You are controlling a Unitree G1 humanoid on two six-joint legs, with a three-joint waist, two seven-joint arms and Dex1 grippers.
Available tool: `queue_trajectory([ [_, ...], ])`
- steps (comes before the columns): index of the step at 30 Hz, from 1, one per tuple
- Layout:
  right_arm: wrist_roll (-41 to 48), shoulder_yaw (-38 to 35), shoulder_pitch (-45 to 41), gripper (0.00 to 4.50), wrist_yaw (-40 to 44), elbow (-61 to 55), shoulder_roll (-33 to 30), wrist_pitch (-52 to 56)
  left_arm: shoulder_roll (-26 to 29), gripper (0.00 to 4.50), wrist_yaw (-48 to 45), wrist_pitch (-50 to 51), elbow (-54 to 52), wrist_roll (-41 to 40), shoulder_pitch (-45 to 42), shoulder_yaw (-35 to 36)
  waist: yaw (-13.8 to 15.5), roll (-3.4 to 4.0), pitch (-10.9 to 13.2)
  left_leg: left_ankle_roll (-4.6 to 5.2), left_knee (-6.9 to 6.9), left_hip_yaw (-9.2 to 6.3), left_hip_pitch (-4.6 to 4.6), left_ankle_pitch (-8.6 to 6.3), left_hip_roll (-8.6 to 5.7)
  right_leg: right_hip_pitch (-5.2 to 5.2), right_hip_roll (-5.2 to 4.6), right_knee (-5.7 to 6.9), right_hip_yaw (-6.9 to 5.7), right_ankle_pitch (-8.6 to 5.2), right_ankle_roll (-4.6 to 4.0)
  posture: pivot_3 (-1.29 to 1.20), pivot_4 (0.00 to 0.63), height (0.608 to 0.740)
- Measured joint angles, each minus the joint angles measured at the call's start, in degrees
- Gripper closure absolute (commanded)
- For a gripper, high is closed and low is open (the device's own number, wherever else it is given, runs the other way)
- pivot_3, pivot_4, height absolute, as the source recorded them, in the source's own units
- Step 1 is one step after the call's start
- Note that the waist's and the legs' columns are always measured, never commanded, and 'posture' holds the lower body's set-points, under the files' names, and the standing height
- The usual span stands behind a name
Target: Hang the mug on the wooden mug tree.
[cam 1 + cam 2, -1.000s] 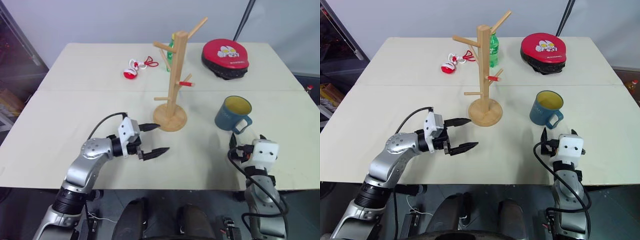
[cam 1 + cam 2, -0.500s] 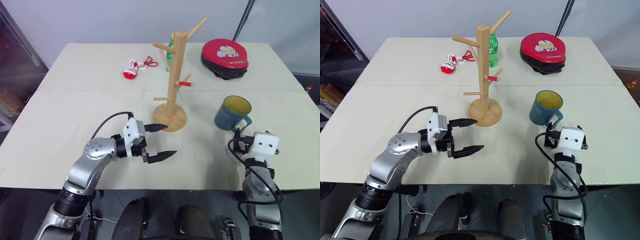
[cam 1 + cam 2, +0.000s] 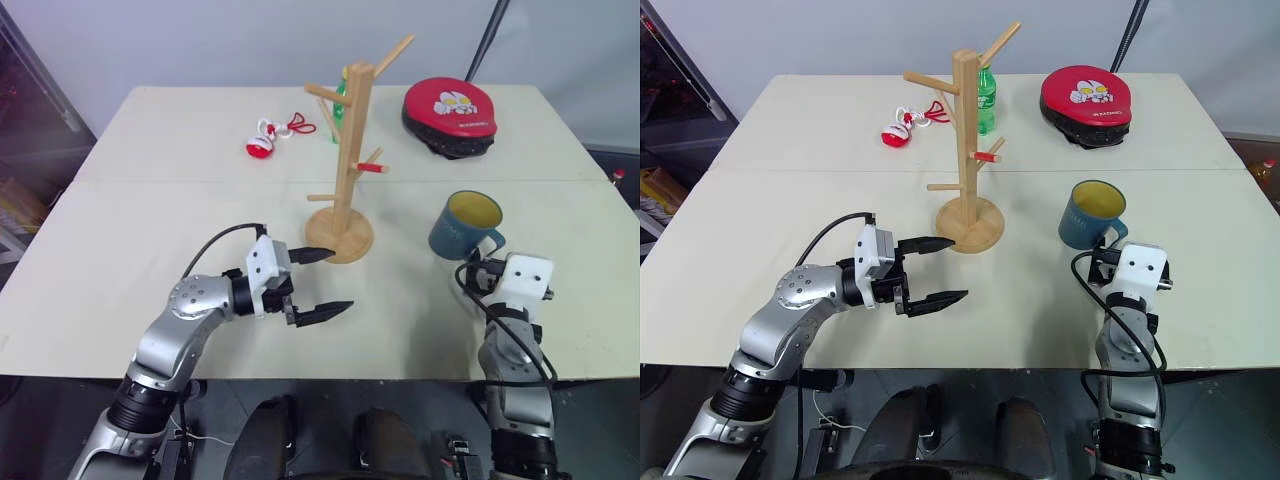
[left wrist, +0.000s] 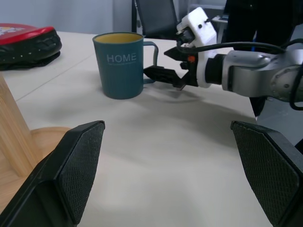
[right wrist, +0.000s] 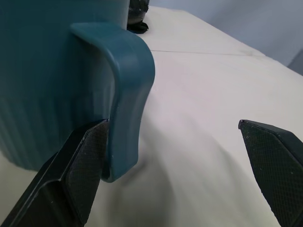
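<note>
The dark blue-grey mug (image 3: pixel 463 226) with a yellow inside stands upright on the table, right of the wooden mug tree (image 3: pixel 352 150). Its handle (image 5: pixel 127 85) faces my right gripper (image 3: pixel 476 274). That gripper is open and level, and the handle sits just inside one finger (image 5: pixel 85 161) with a wide gap to the other. Pale lettering reading "HOME" shows on the mug (image 4: pixel 118 66) in the left wrist view. My left gripper (image 3: pixel 338 280) is open and empty, pointing right, just in front of the tree's round base (image 3: pixel 340 240).
Behind the tree stands a green bottle (image 3: pixel 341 100). A red round pad (image 3: pixel 452 112) lies at the back right and a small red-and-white object with a cord (image 3: pixel 263 146) at the back left. The table's near edge (image 3: pixel 400 378) runs just under both arms.
My right gripper has moved forward up to the mug's handle, still open. The left gripper has shifted slightly to the right and then stayed put.
</note>
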Motion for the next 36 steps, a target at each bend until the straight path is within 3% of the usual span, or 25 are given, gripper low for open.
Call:
queue_trajectory([
  [3, 0.5, -0.7, -1.1, 0.02, -0.5, 1.0, 0.4, 0.7, 0.0, 0.00, 0.1, 0.1, -0.5, 0.0, 0.0, 0.0, 0.0, 0.00, 0.0, 0.00, 0.00, 0.00, 0.00, 0.00, 0.00, 0.00, 0.00, 0.00, 0.00, 0.00, 0.00, 0.00, 0.150, 0.740],
  [6, 1.3, -0.9, -1.9, 1.28, -0.7, 1.6, 0.7, 1.1, 0.0, 0.00, 0.6, 0.2, -1.0, 0.0, 0.0, 0.0, 0.0, 0.00, 0.0, 0.00, 0.00, 0.00, 0.00, 0.00, 0.00, 0.00, 0.01, 0.01, 0.00, 0.00, 0.00, 0.00, 0.150, 0.740],
  [12, 2.5, -0.8, -2.6, 4.47, -0.2, 2.4, 0.8, 1.0, 0.2, 0.00, 1.4, 0.8, -1.5, 0.0, 0.0, 0.0, 0.0, 0.00, 0.0, 0.00, 0.00, 0.00, 0.00, 0.00, 0.00, 0.00, 0.01, 0.01, 0.01, 0.00, 0.00, 0.00, 0.150, 0.740],
  [20, 3.0, 0.6, -2.1, 4.47, 2.6, 1.8, 0.2, 0.5, 0.7, 0.00, 2.3, 1.1, -2.0, 0.0, 0.2, 0.1, -0.1, 0.02, 0.0, 0.00, 0.00, 0.01, 0.00, 0.00, 0.01, -0.01, 0.02, 0.01, 0.01, 0.00, 0.00, 0.00, 0.150, 0.740],
  [29, -5.4, 12.5, 4.0, 4.47, 22.9, -17.3, -21.2, -3.4, 4.3, 0.00, 3.2, -2.1, 4.2, 0.7, 0.3, 5.5, -0.1, 0.04, 0.1, 0.01, 0.01, 0.10, 0.01, 0.00, 0.11, -0.07, 0.12, 0.01, 0.09, 0.00, 0.00, 0.00, 0.150, 0.740],
  [36, -3.7, 14.4, -2.5, 4.47, 31.1, -24.3, -23.4, 3.6, 5.7, 0.00, 1.6, -5.2, 8.7, 1.2, -1.4, 7.7, 0.2, -0.06, 0.1, 0.01, 0.03, 0.17, -0.01, 0.00, 0.11, -0.07, 0.06, -0.01, 0.09, 0.01, 0.01, 0.00, 0.150, 0.740],
])
